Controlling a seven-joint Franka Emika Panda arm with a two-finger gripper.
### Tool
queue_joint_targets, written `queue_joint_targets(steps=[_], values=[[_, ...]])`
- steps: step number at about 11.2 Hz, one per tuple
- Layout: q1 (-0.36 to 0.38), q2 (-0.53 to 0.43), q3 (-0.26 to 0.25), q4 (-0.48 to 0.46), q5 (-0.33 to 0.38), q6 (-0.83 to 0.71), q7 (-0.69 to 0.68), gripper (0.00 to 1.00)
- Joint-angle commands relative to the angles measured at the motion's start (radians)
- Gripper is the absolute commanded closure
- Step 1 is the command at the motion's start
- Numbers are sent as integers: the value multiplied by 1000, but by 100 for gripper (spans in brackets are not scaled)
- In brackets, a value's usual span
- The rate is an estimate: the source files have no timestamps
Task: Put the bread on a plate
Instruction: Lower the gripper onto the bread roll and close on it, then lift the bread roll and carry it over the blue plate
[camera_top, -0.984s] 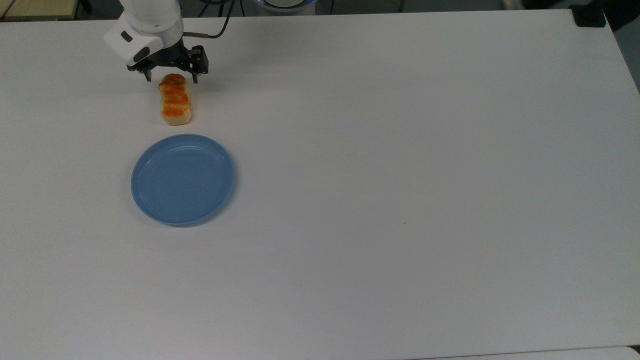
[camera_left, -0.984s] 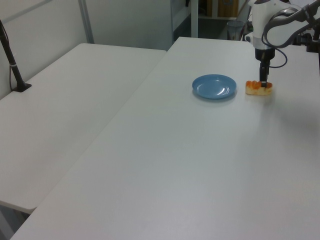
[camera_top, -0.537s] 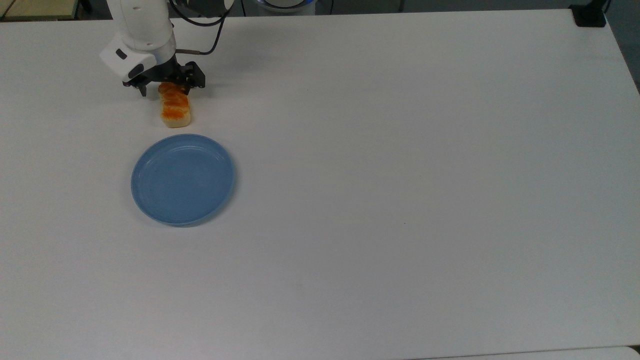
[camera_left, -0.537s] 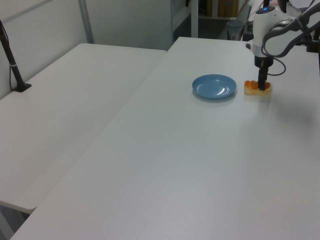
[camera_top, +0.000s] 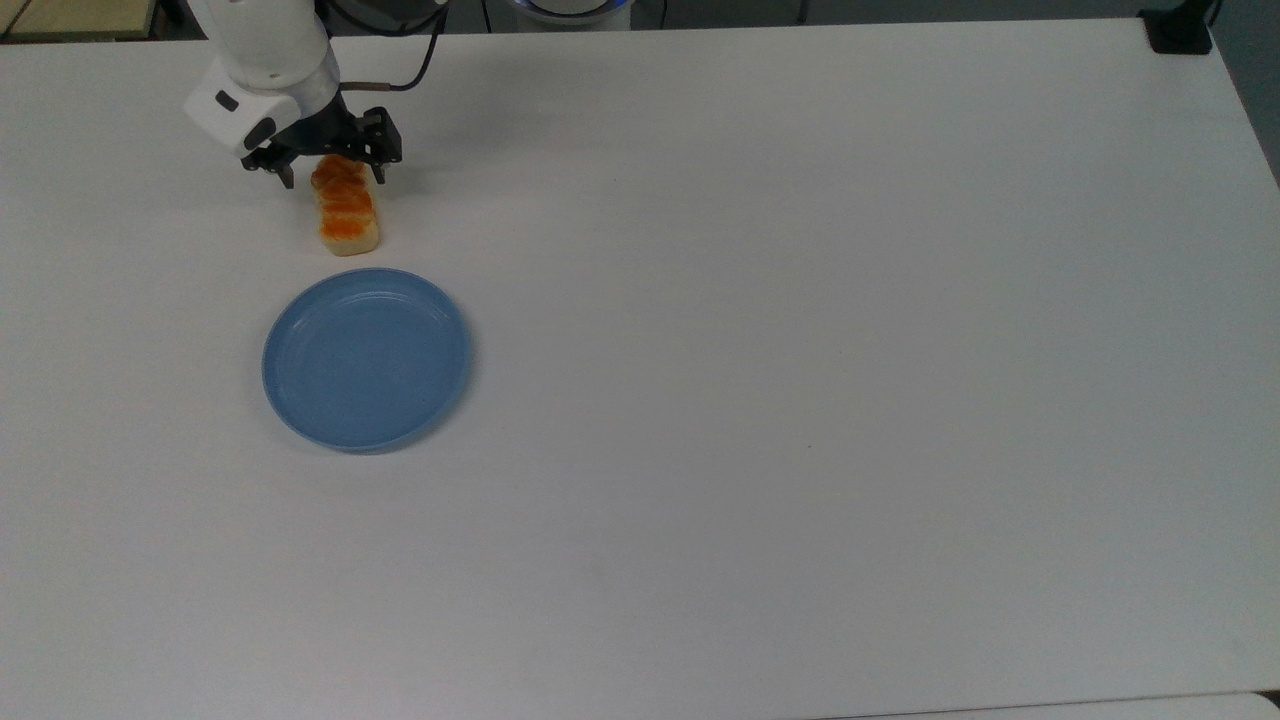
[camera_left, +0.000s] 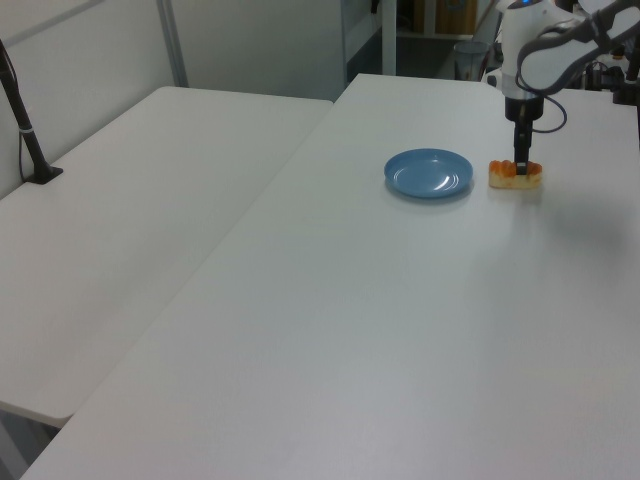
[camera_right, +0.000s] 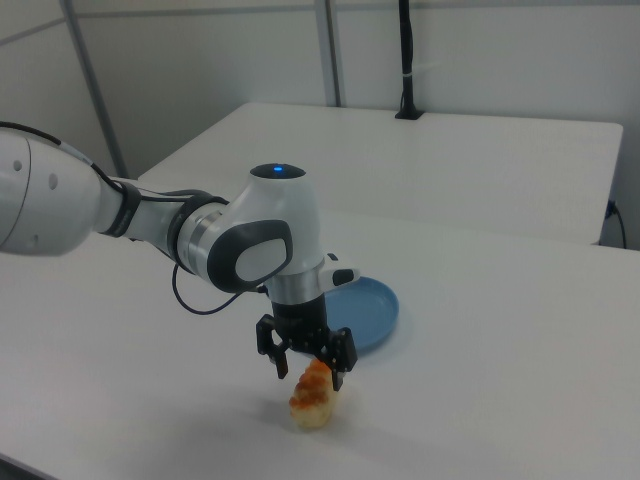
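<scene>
Here the gripper (camera_top: 333, 178), fingers spread, straddles the far end of the bread (camera_top: 346, 212) beside the plate (camera_top: 366, 358); the loaf looks light, soft, best pinched across its pale sides

A robotics lab or test room is showing here. A white robot arm (camera_right: 150, 225) with a glowing blue light on its wrist is working over a broad, plain white table (camera_top: 800, 350), and a second white table (camera_left: 130, 230) is standing edge to edge with it. A black pole (camera_left: 25, 130) is rising from a base at that second table's left edge in the left view. Pale partition walls (camera_right: 480, 60) with metal uprights are closing the space in, and cables (camera_top: 420, 60) are trailing off the table's far edge.
</scene>
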Motion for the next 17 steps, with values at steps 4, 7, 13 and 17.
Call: queue_joint_targets(steps=[4,7,13,17], values=[[7,60,-3,-3,44,99,-34,20],[9,63,-3,-6,45,99,-31,51],[20,52,-2,218,113,-132,96,53],[110,204,-3,432,145,-128,223,52]])
